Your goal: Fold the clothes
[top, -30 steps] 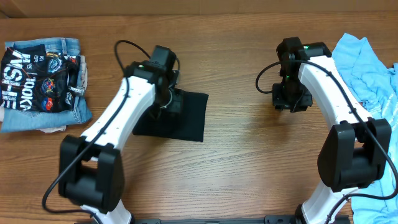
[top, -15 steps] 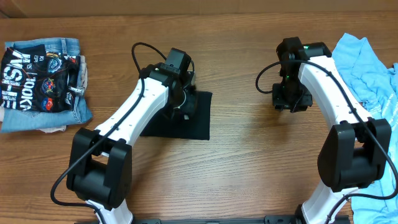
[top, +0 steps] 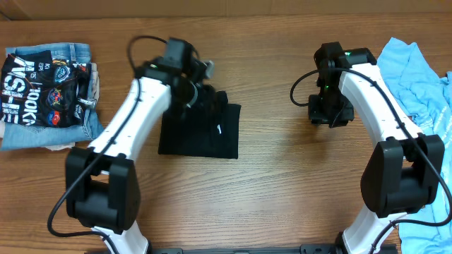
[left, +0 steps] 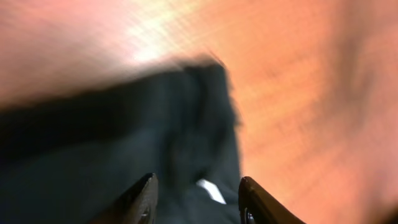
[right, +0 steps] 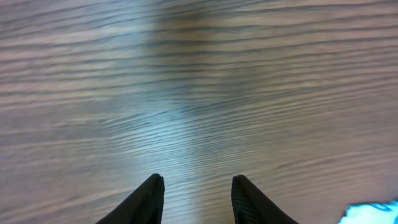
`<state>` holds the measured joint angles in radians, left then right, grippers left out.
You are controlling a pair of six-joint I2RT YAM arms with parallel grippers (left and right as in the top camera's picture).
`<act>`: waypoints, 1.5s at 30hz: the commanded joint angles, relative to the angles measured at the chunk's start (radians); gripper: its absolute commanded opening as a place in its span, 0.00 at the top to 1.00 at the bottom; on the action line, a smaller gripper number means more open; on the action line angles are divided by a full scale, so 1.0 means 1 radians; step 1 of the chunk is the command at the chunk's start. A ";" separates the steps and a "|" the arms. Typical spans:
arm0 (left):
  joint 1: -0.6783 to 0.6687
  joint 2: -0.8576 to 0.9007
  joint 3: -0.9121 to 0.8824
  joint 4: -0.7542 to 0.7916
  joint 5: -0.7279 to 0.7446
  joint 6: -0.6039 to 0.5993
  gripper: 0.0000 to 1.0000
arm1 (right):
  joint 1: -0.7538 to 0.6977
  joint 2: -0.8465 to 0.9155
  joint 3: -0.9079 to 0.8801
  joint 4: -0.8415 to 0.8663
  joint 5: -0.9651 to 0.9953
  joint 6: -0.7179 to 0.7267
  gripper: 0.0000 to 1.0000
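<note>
Above the black T-shirt (top: 200, 130), the left gripper (top: 200, 76) has lifted away (fingers apart, empty); right gripper (top: 330, 113) unchanged, spread.

We are seeing bare table (top: 282, 176) lying open between the folded black T-shirt (top: 198, 134) and the right arm, a wide lane to pass through. The printed pile (top: 46, 95) is blocking the left edge, the light-blue cloth (top: 424, 77) the right.

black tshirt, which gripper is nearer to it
Left. The left gripper hangs open right over the black T-shirt; the right gripper hovers open over bare wood, well off to its side.
</note>
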<state>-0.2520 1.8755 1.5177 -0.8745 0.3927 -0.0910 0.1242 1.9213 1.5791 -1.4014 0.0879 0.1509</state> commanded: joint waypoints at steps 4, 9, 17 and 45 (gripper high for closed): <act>0.075 -0.031 0.048 0.083 -0.161 0.024 0.38 | 0.024 -0.025 0.021 0.037 -0.447 -0.221 0.55; 0.110 0.005 0.048 0.105 -0.281 -0.032 0.34 | 0.108 -0.025 0.017 0.163 -0.611 -0.267 0.44; 0.132 0.116 0.048 0.108 -0.293 -0.089 0.33 | 0.315 0.016 0.016 0.402 -0.580 -0.226 0.39; 0.134 0.193 -0.025 -0.093 -0.270 -0.089 0.71 | 0.384 0.185 0.015 0.468 -0.053 0.026 0.87</act>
<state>-0.1223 2.0605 1.5314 -0.9642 0.1146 -0.1810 0.5282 2.1090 1.5829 -0.9291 -0.0868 0.1455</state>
